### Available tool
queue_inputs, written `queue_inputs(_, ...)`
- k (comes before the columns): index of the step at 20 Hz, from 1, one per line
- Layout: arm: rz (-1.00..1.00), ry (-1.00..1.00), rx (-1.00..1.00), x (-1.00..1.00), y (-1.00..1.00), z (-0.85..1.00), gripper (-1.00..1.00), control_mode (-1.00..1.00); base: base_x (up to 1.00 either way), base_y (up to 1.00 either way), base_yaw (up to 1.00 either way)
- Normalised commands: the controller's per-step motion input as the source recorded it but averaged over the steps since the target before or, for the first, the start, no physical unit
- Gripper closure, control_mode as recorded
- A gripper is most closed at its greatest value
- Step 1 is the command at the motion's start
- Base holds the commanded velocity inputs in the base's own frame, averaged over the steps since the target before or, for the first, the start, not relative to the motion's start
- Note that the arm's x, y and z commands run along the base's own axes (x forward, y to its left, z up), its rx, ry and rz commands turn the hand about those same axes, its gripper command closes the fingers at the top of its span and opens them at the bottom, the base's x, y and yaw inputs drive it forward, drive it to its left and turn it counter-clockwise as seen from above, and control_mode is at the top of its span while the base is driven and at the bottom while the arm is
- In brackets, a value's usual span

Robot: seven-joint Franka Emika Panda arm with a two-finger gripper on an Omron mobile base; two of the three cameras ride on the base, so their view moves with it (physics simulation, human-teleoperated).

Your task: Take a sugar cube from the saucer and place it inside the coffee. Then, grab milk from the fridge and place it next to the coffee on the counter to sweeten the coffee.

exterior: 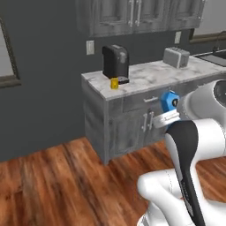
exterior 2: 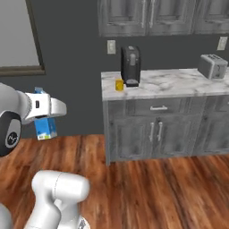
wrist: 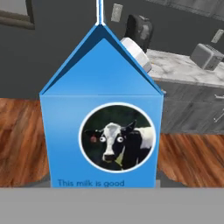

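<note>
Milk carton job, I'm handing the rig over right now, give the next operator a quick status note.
Gripper: shut on the milk, held in the air over the wood floor, away from the counter.
Coffee: on the counter's left end, beside the black coffee machine.
Sugar cube and saucer: too small to make out, so the sugar step can't be confirmed.
Done: milk is in hand.
Left: carry it to the counter and set it down next to the coffee.
</note>
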Motion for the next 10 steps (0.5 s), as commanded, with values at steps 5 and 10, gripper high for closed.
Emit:
queue_inputs(5, 0.00, 0.00, 0.00, 0.00, 0.00, 0.00, 1.00, 1.00, 1.00, -0.03, -0.25)
queue_inputs(10, 0.00, 0.00, 0.00, 0.00, 0.00, 0.00, 1.00, 1.00, 1.00, 0.02, -0.02)
